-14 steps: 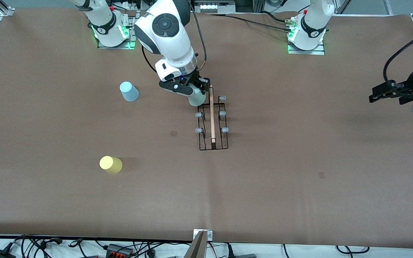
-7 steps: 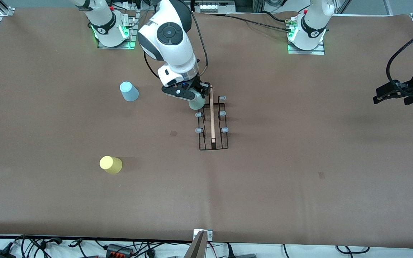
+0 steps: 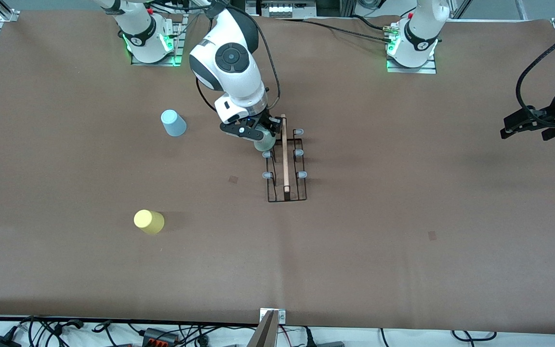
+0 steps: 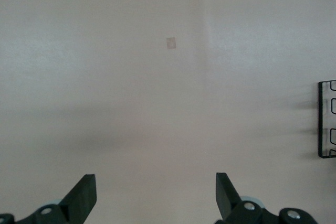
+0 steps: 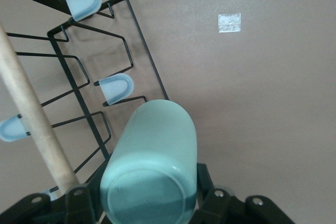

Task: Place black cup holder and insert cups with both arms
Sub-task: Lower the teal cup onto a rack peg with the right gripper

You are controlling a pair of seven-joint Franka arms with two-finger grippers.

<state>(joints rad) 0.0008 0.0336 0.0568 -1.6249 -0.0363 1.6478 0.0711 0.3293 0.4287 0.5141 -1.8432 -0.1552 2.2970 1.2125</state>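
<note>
A brown-covered bench (image 3: 403,270) fills the frame; cables and power strips (image 3: 157,333) lie along its bottom edge.

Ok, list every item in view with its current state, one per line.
Rack: standing on the table, five pegs showing bare.
Green cup: held at the rack's peg nearest the bases.
Blue cup: upside down on the table, loose.
Yellow cup: upside down on the table, loose.
Right gripper: shut on the green cup.
Left gripper: open, empty, waiting.
</note>
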